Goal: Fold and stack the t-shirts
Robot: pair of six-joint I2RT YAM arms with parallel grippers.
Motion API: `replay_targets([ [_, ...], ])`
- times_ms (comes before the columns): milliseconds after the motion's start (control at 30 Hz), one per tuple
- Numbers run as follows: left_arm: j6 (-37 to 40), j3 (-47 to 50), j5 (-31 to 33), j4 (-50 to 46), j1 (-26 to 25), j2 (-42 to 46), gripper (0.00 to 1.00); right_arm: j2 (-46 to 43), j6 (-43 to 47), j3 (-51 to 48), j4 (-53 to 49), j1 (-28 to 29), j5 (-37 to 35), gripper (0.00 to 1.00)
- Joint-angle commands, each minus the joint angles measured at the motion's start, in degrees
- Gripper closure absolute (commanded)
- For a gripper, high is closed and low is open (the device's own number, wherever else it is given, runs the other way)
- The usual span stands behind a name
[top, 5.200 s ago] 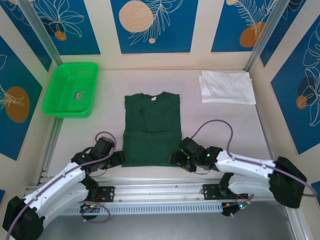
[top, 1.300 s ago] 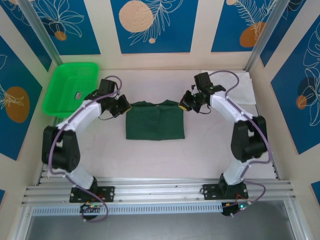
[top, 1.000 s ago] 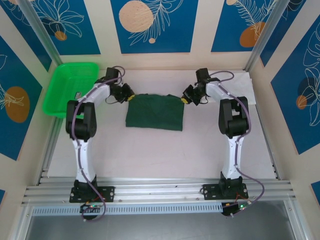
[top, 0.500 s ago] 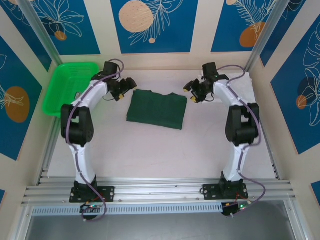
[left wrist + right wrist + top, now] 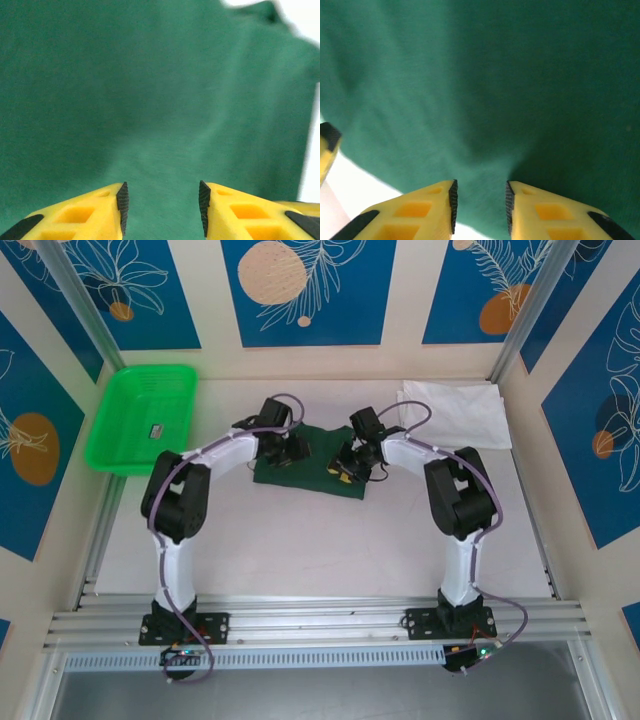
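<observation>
A small dark item (image 5: pixel 157 429) lies inside the bright green plastic mesh basket (image 5: pixel 135 468) at the far left of the bench (image 5: pixel 300 540); any writing on it is too small to read. The folded dark green cloth t-shirt (image 5: pixel 312 480) lies flat at mid-bench, toward the back. My left hand (image 5: pixel 296 449) is positioned over its left half. In the left wrist view, my two yellow fingers (image 5: pixel 85 215) with black pads stand moderately apart; flat green cloth shows through the gap and nothing is clamped between the pads. My right hand (image 5: pixel 345 466) is positioned over the right half of the same t-shirt, close to its near edge. In the right wrist view, its fingers (image 5: pixel 550 215) stand apart by a narrower gap, and a crease in the cloth runs toward that gap. Nothing is pinched, and I cannot tell whether the tips touch the cloth. My left arm (image 5: pixel 225 452) and right arm (image 5: pixel 410 452) each rise from their bases, bend at a raised elbow and reach inward, so the two hands face each other across the t-shirt, near but apart. The folded white cloth t-shirt (image 5: pixel 455 412) lies at the back right of the bench, well apart from both hands.
</observation>
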State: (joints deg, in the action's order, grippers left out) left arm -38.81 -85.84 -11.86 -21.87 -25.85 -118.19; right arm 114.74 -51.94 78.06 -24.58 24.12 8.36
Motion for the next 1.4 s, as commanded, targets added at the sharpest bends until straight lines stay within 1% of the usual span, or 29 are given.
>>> replay_targets([
  [0,0.76,2.94,-0.09,2.9,0.54,-2.04,0.59,0.76,0.98,-1.16,-0.34,1.15,-0.28,0.7],
  [67,0.04,7.15,-0.77,4.49,0.28,-1.13,0.6,0.51,1.73,-2.81,-0.43,2.16,-1.42,0.71],
  [167,-1.13,15.37,-1.15,6.55,-0.62,2.78,0.6,-0.57,4.27,-5.21,-2.0,3.75,-1.07,0.71],
  [267,-1.28,24.11,-1.02,8.01,-2.79,7.98,0.59,-4.93,5.46,-11.35,-1.39,5.91,-2.06,0.71],
  [400,-4.73,39.33,-0.78,13.65,-6.14,17.99,0.58,-12.72,6.57,-20.86,-0.25,10.75,-3.82,0.7],
  [467,-6.57,45.57,0.77,13.99,-8.56,23.66,0.57,-16.82,6.59,-25.04,-0.54,13.32,-5.32,0.69],
  [533,-9.3,51.5,3.03,13.61,-11.6,30.35,0.55,-21.0,6.87,-29.5,-0.55,15.38,-6.4,0.66],
  [600,-11.52,55.04,4.65,11.91,-13.84,36.46,0.53,-25.51,7.05,-33.19,-0.23,15.89,-6.97,0.6],
  [700,-13.4,56.66,6.34,6.65,-15.19,45.75,0.51,-32.21,6.98,-37.12,-0.41,14.65,-5.72,0.57],
  [767,-13.22,55.28,7.94,2.0,-15.2,51.13,0.48,-36.57,6.88,-37.89,-0.73,13.46,-4.04,0.54],
  [833,-10.62,51.29,10.07,-3.11,-14.9,54.54,0.45,-41.0,6.1,-37.88,-0.75,12.22,-3.93,0.52],
  [867,-8.89,49.0,10.62,-5.23,-14.8,55.02,0.45,-42.21,5.95,-37.43,-0.81,11.82,-4.33,0.52],
  [933,-5.04,43.34,12.25,-9.33,-14.15,54.13,0.51,-43.19,5.71,-35.05,-1.42,10.86,-5.71,0.53],
  [967,-3.65,41.53,12.95,-10.28,-13.82,53.17,0.53,-42.71,5.87,-33.66,-1.37,10.51,-5.52,0.54],
  [1033,-1.32,38.61,13.17,-10.32,-12.22,50.45,0.59,-39.94,6.56,-29.8,-1.53,9.94,-5.29,0.61],
  [1133,0.84,36.49,11.87,-7.9,-9.56,44.75,0.62,-33.21,7.94,-23.48,-2.04,9.38,-5.43,0.68],
  [1233,3.64,34.01,13.26,-6.12,-7.07,37.71,0.64,-24.98,9.92,-16.92,-2.4,8.35,-4.15,0.72],
  [1367,6.2,32.27,11.53,-1.7,-2.12,29.1,0.68,-13.42,12.01,-8.94,-4.22,5.95,-3.0,0.74],
])
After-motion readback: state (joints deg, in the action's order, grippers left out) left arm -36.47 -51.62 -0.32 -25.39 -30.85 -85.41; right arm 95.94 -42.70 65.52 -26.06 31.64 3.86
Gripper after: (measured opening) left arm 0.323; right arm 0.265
